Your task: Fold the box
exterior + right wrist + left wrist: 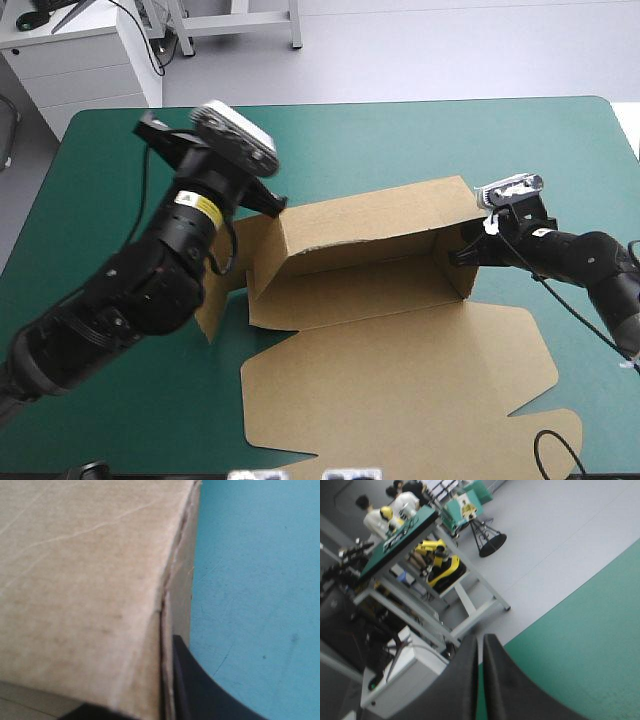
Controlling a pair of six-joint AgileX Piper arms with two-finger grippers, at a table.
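Note:
The brown box lies mid-table with its far long wall and both end walls raised. Its wide lid lies flat toward the near edge. My right gripper is at the right end wall, shut on the box. In the right wrist view the board's edge runs between the fingers, one on the wall's outer side. My left gripper is raised at the box's far left corner. Seen from the left wrist, it is shut on nothing and points past the table's far edge.
Bare teal-green cover lies beyond the box and to its right. A brown flap of the box sticks out under my left arm. A black cable loop rests at the near right.

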